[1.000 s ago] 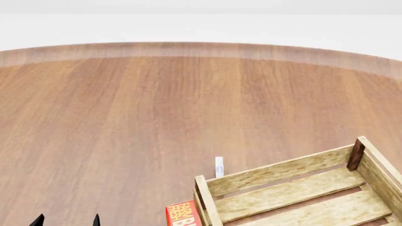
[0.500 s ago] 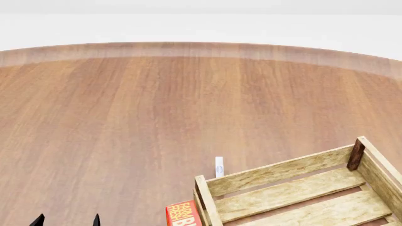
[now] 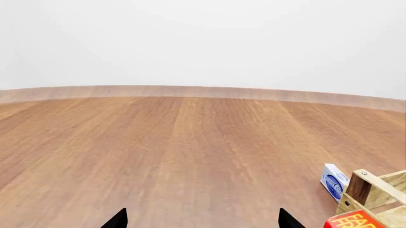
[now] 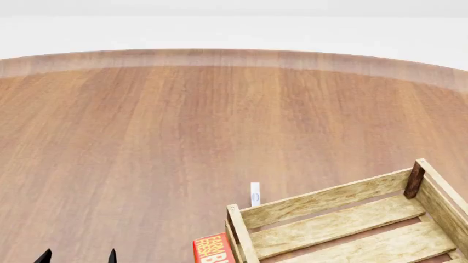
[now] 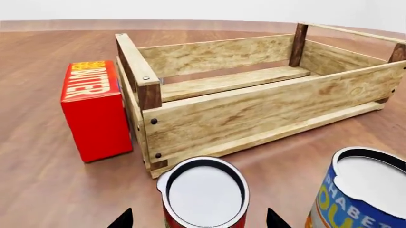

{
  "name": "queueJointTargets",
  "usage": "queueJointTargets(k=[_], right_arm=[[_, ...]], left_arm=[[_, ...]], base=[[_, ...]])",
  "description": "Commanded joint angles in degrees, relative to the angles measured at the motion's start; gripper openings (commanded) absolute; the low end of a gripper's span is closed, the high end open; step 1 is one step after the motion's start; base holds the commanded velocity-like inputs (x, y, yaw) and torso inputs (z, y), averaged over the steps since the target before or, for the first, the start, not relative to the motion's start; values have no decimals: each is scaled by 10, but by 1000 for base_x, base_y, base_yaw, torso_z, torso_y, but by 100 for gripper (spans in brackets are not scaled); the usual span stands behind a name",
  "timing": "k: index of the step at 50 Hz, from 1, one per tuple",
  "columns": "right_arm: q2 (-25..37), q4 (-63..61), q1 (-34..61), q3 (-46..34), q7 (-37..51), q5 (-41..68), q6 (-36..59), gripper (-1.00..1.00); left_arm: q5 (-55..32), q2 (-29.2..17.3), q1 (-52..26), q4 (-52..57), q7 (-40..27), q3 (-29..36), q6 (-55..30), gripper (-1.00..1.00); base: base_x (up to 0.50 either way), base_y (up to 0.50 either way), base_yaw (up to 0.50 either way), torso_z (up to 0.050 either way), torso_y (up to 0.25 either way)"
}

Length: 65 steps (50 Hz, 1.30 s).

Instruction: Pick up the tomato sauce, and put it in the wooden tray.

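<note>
Nearest the right wrist camera, the right gripper (image 5: 198,219) shows only two dark fingertips (image 5: 121,220), spread wide, with the tomato sauce (image 5: 204,193) standing upright between them (whether they touch the can cannot be told). Just beside it stands the blue-and-yellow can (image 5: 359,191), also upright. Beyond both sits the wooden tray (image 5: 254,111), nothing visible inside, with a red butter box (image 5: 94,109) standing against its short end. In the head view the tray (image 4: 329,219) lies toward the table's (image 4: 146,142) near right edge, and a small white-and-blue box (image 4: 255,194) stands just past its far corner. The left gripper (image 3: 201,219) hangs over bare wood, tips set wide apart, holding nothing.
</note>
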Motion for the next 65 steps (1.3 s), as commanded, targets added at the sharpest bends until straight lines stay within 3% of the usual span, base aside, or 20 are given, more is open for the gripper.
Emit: queueJointTargets(k=[1, 49, 50, 65], right_arm=[[-4, 31, 21, -4, 1, 5, 6, 100], [-2, 81, 69, -15, -2, 25, 18, 100], [-2, 81, 70, -14, -1, 25, 18, -100], [5, 64, 54, -18, 16, 5, -10, -100]], left_arm=[[-2, -2, -1, -2, -2, 3, 2, 100], [-9, -8, -3, -4, -11, 14, 7, 100], [-10, -8, -3, -4, -12, 14, 6, 100], [-12, -11, -4, -4, -14, 17, 8, 100]], base=[[0, 0, 0, 0, 0], [0, 0, 0, 0, 0], [0, 0, 0, 0, 0], [0, 0, 0, 0, 0]])
